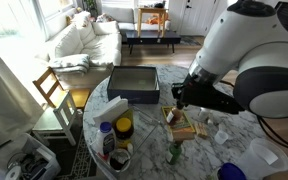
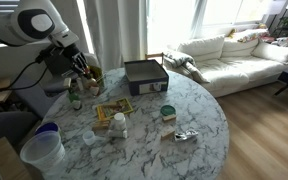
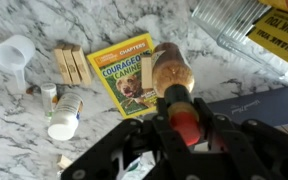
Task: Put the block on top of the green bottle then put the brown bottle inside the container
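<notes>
- Note the gripper [image 3: 181, 118]: its jaws are clamped on the cap of the small dark brown bottle [image 3: 170, 72], held above the yellow paperback book [image 3: 124, 75].
- The bottle's long axis runs out from the jaws, base leading.
- Steer toward the dark rectangular box container [image 2: 146, 85], which stands beside the gripper (not yet beneath it).

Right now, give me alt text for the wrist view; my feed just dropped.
The claw is shut on the brown bottle near its reddish cap, above a white marble table. On it lie a yellow book, wooden blocks, a clear cup and a small white bottle; a dark container shows at right.
</notes>
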Robot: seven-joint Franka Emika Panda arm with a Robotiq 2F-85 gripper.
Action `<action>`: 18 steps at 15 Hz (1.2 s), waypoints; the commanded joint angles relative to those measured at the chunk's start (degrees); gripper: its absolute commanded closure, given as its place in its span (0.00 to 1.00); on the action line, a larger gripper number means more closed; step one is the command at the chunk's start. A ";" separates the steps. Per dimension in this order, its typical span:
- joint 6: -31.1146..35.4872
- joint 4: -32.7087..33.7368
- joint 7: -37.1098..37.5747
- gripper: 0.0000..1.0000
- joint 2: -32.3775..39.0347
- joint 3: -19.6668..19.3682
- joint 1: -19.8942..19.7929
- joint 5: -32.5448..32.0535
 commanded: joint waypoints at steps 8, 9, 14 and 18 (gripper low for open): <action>1.31 7.98 -1.08 0.92 -1.14 0.17 -0.30 -0.86; 2.13 8.39 -1.57 0.92 -0.95 0.22 0.05 0.22; 7.14 7.93 -5.40 0.92 0.95 0.73 2.57 8.12; 7.00 7.76 -8.97 0.92 2.48 1.04 3.82 11.38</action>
